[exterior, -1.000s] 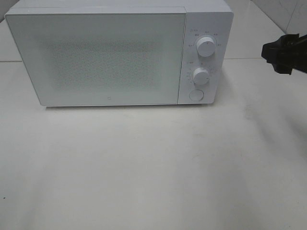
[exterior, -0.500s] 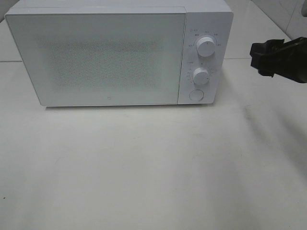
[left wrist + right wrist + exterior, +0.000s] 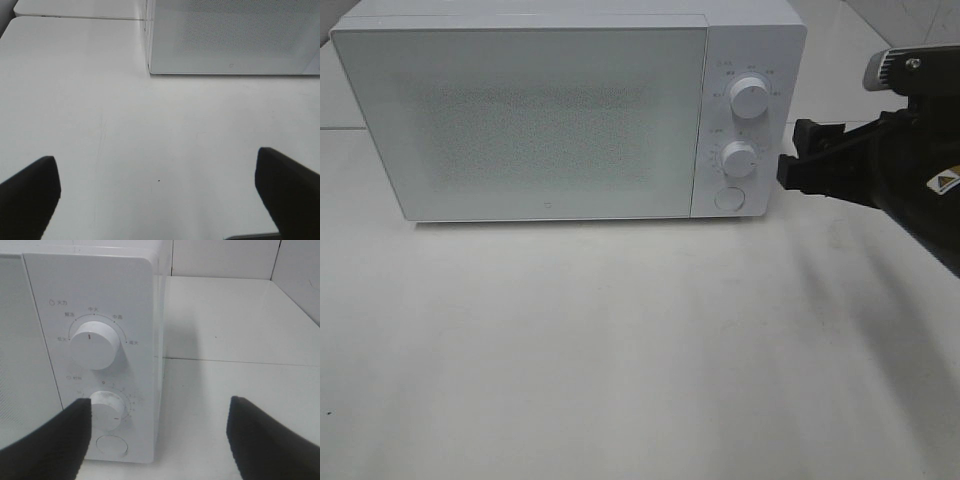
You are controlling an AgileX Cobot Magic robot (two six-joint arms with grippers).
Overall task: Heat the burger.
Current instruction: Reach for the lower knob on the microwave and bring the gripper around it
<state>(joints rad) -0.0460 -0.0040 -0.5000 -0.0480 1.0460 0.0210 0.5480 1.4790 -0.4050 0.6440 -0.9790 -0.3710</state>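
Black and spread wide, the empty right pincer (image 3: 159,412) hovers at 3 o'clock of the white microwave (image 3: 550,110), level with its lower knob (image 3: 106,410). The round button (image 3: 111,445) sits at that knob's 6 o'clock. The left pincer (image 3: 156,165), equally parted and empty, hangs over the counter (image 3: 620,350). The door (image 3: 520,120) is shut and the burger is nowhere in view. If it is inside, probably only setting the dials remains.

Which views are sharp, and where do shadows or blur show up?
Exterior high: even soft light, microwave crisp, faint soft shadow on the table below the right gripper. Left wrist: left gripper shows as blurred dark wedges. Right wrist: lettering around the upper dial readable, fingers out of focus.
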